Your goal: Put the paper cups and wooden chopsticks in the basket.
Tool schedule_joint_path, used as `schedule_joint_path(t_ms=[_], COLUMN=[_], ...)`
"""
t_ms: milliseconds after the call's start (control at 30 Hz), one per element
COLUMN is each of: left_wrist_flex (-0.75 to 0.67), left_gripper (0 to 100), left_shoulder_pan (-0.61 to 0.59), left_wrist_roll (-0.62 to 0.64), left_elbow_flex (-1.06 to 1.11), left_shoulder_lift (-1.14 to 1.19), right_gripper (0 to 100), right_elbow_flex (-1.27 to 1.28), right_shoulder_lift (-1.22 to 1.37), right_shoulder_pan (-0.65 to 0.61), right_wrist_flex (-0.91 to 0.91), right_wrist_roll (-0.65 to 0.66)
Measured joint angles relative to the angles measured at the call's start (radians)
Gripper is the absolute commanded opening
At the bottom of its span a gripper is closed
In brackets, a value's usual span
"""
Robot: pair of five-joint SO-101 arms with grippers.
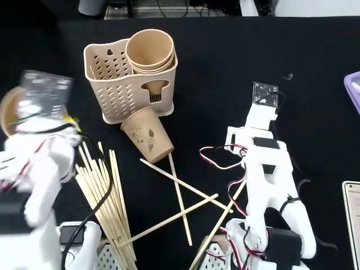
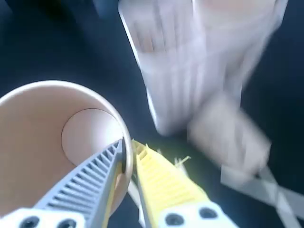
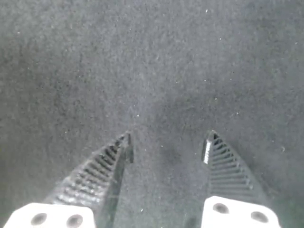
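The beige basket (image 1: 115,84) stands at the back left with stacked paper cups (image 1: 150,50) in one end. Another paper cup (image 1: 147,135) lies on its side just in front of the basket. My left gripper (image 2: 127,152) is shut on the rim of a paper cup (image 2: 57,137), held up at the table's left edge (image 1: 8,109), with the basket (image 2: 190,57) beyond it. A bundle of wooden chopsticks (image 1: 104,197) lies by the left arm, and loose chopsticks (image 1: 180,197) cross mid-table. My right gripper (image 3: 166,147) is open over bare black cloth, right of the basket (image 1: 264,93).
A purple object (image 1: 353,84) pokes in at the right edge, and a white flat item (image 1: 351,208) lies lower on that edge. Red and white cables (image 1: 219,157) hang from the right arm. Black cloth covers the table.
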Motion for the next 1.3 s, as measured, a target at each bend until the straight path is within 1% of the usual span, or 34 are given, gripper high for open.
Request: schedule_joint_path(t_ms=[100,200,233,300,433,567,633,800,900,1067,1267,1300], left_wrist_flex=[-0.107,-0.239,-0.275,-0.341,-0.384,-0.385,-0.385,-0.385,-0.385,-0.394,-0.396,-0.396], left_gripper=[3,3,3,3,3,3,3,3,3,3,3,5], left_shoulder_pan=[0.0,0.0,-0.002,0.021,0.14,0.253,0.287,0.325,0.371,0.407,0.41,0.411], left_wrist_roll=[0.158,0.334,0.373,0.404,0.408,0.411,0.411,0.416,0.414,0.413,0.411,0.411], left_elbow_flex=[-0.101,-0.123,-0.126,-0.133,-0.219,-0.393,-0.471,-0.572,-0.598,-0.614,-0.621,-0.621], left_shoulder_lift=[0.003,0.077,0.112,0.195,0.353,0.508,0.588,0.74,0.796,0.868,0.979,0.987], right_gripper=[24.0,24.0,24.0,24.0,24.0,24.0,24.0,24.0,24.0,24.0,24.0,24.0], right_elbow_flex=[0.0,0.0,0.0,0.0,0.0,0.0,0.0,0.0,0.0,0.0,0.0,0.0], right_shoulder_lift=[0.0,0.0,0.0,0.0,0.0,0.0,0.0,0.0,0.0,0.0,0.0,0.0], right_shoulder_pan=[0.0,0.0,0.0,0.0,0.0,0.0,0.0,0.0,0.0,0.0,0.0,0.0], right_wrist_flex=[0.0,0.0,0.0,-0.002,-0.002,-0.002,-0.002,-0.021,-0.026,-0.026,-0.026,-0.026], right_wrist_roll=[0.0,0.0,0.0,0.0,0.0,0.0,0.0,0.0,0.0,0.0,0.0,0.0])
